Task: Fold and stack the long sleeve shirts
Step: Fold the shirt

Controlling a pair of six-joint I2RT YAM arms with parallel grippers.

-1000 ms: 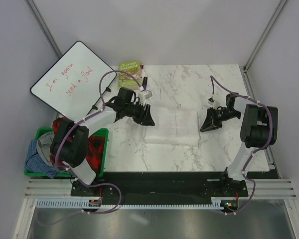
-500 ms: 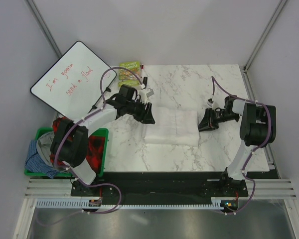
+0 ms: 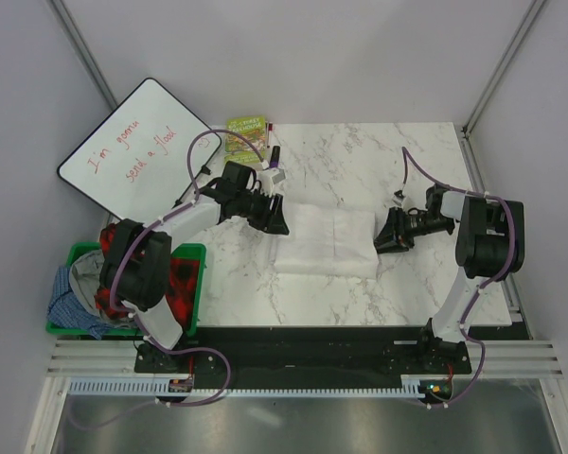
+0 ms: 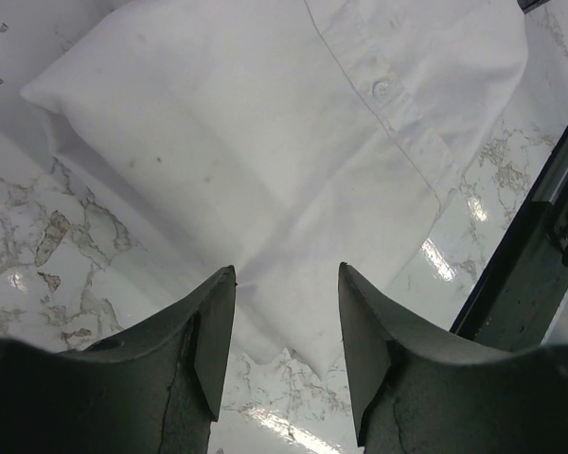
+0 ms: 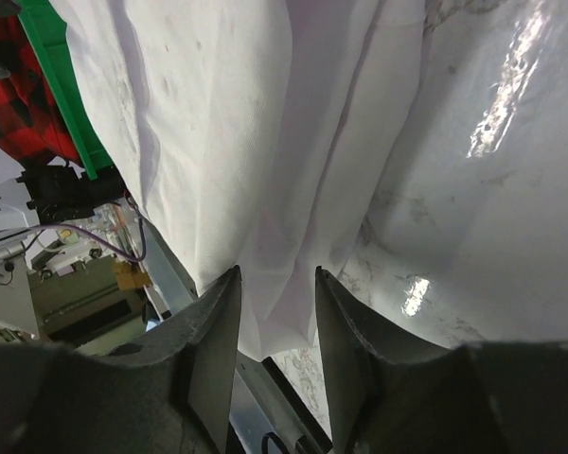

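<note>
The right gripper point(image 3: 384, 242) is closing its jaws at the shirt's edge; the left gripper point(image 3: 276, 225) stands apart, empty. The folded white shirt point(image 3: 327, 241) lies flat between them, beneath both fingertips, so this fold looks finished; stacking remains.

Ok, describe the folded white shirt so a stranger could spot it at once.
Start at the marble table; near its middle, between the left gripper and the right gripper, lies the white shirt. It is the only white cloth, folded into a flat rectangle with a buttoned strip showing; the other clothes, red plaid and blue, sit bundled in the green bin at the left.
</note>
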